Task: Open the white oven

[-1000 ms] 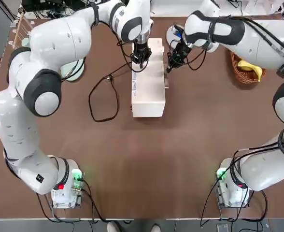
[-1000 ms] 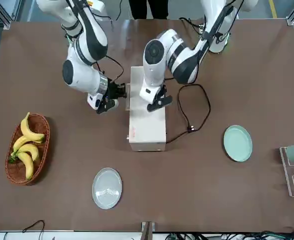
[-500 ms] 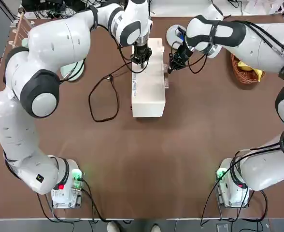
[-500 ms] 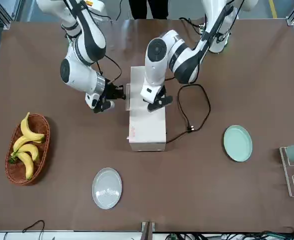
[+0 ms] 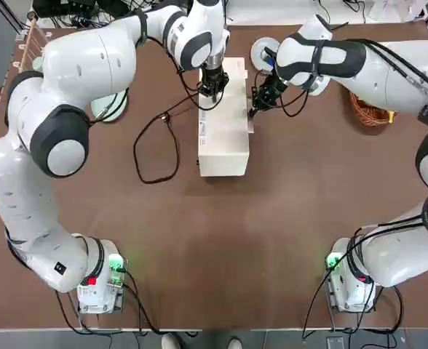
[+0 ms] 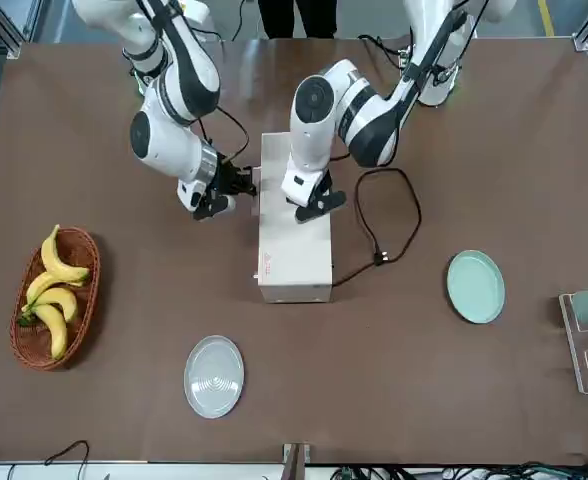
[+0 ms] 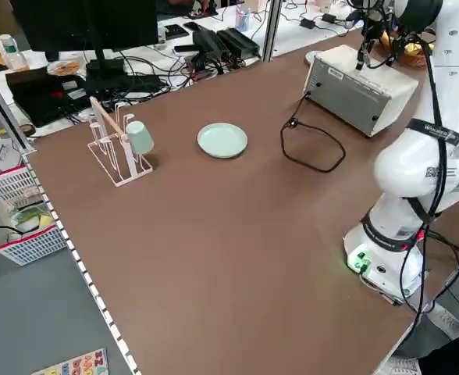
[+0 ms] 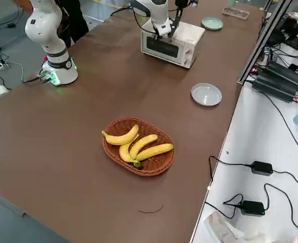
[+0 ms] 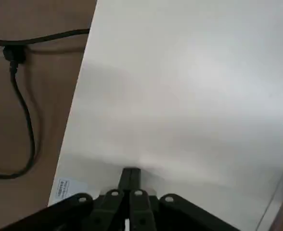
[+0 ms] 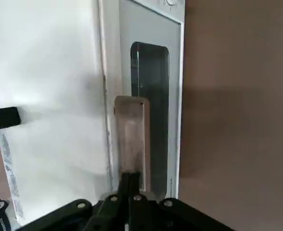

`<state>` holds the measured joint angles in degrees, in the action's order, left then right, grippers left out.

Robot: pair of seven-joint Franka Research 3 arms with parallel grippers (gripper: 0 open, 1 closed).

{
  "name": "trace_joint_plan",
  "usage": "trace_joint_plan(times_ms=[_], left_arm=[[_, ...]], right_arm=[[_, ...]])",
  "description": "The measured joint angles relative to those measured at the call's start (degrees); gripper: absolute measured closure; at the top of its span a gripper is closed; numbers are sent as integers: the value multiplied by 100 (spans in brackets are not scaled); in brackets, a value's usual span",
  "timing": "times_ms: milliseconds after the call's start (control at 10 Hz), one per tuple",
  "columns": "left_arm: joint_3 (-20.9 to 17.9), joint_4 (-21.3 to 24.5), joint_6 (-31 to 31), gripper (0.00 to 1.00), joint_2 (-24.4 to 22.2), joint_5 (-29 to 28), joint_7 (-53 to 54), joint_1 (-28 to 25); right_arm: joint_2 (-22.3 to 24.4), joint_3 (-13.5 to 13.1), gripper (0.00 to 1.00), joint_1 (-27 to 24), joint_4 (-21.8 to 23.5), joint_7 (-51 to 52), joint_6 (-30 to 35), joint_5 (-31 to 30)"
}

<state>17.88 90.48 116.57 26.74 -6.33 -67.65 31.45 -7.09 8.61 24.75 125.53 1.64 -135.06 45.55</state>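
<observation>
The white oven (image 5: 225,138) (image 6: 294,260) lies lengthwise at the table's far middle, its black power cord (image 5: 156,145) looping off to my left. My left gripper (image 5: 212,91) (image 9: 129,174) is shut, tips resting on the oven's flat white top (image 9: 189,86). My right gripper (image 5: 255,109) (image 6: 244,185) (image 10: 130,177) is shut too, its tips right at the end of the silver door handle (image 10: 131,134). The silver-framed glass door (image 10: 151,72) (image 8: 161,48) faces my right and stands upright against the box. The wire rack is hidden.
A wicker basket of bananas (image 6: 52,298) sits far right of the oven. A grey plate (image 6: 214,375) lies beyond the oven, a green plate (image 6: 475,286) to the left. A cup rack (image 7: 120,144) stands at the far left corner.
My right gripper has shifted in toward the oven's door side and a little nearer my base, ending at the handle. The left gripper has stayed on the oven top.
</observation>
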Motion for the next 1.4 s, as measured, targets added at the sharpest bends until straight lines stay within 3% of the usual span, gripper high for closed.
trace_joint_plan(times_ms=[900, 1400], left_arm=[[0, 0, 11, 99, -1, 0, -87, 1], [0, 0, 12, 99, -1, 0, -87, 1]], right_arm=[[25, 56, 97, -1, 123, 77, -235, 57], [221, 41, 97, -260, 505, 717, -307, 55]])
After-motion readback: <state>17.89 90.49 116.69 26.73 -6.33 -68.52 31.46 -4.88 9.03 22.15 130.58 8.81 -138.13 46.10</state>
